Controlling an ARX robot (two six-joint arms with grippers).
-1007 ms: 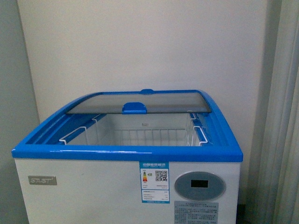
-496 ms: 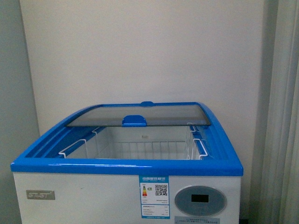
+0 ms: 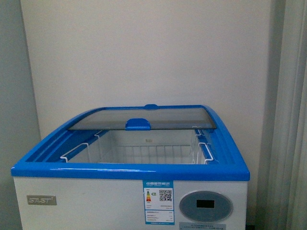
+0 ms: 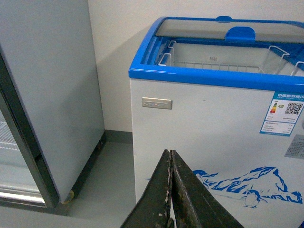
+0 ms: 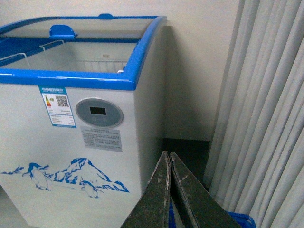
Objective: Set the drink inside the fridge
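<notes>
Three views show the fridge [image 3: 129, 191] with its glass lid [image 3: 144, 117] slid back, the basket [image 3: 139, 151] inside bare. The drink is in no view, so fetching it comes first.

In the left wrist view, the left pincer [image 4: 171, 190] is clenched, empty, low before the fridge front; a tall cabinet [image 4: 52, 95] stands beside.

In the right wrist view, the right pincer [image 5: 169, 190] is clenched too; the curtain [image 5: 266, 109] hangs near, so I would swing with care.

fridge [image 3: 129, 171] base cropped in front view, energy label [image 3: 158, 195] print illegible
</notes>
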